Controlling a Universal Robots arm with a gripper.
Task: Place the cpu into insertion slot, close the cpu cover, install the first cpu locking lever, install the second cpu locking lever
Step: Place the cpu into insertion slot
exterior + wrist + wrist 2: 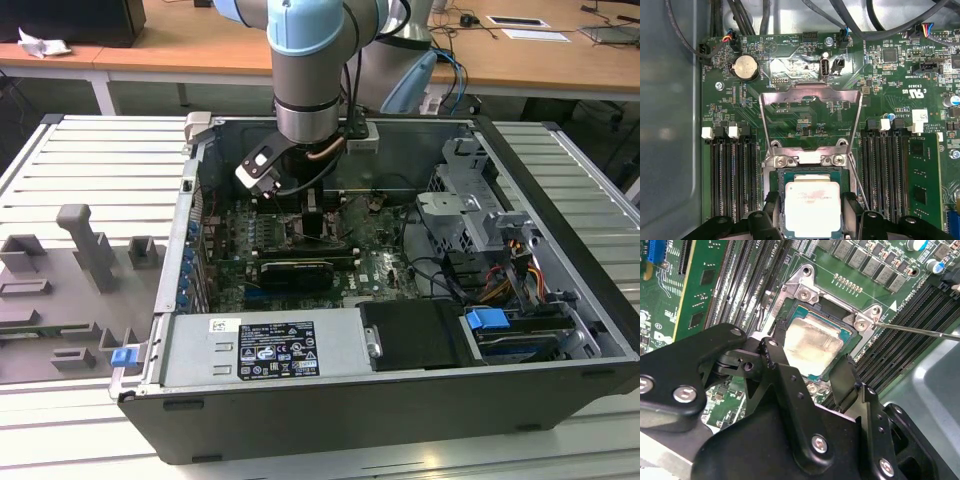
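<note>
Black gripper (pixel 809 359) on the robot arm straddles the flat, square, silver-topped cpu (pixel 812 210), which lies level inside the dark, metal-rimmed insertion slot (pixel 864 320) on the green board (pixel 880 105). It is open, not yet pinching the chip. Beyond the slot, away from the gripper, the thin silvery windowed cpu cover (pixel 810 95) stands open. A thin wire locking lever (pixel 920 330) sticks out alongside.

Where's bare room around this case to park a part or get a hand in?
Free: slatted table on the exterior view's right of the case, plus the strip in front. The exterior view's left holds grey fixtures. Inside is tight: tool at the cpu, memory slots flanking.
</note>
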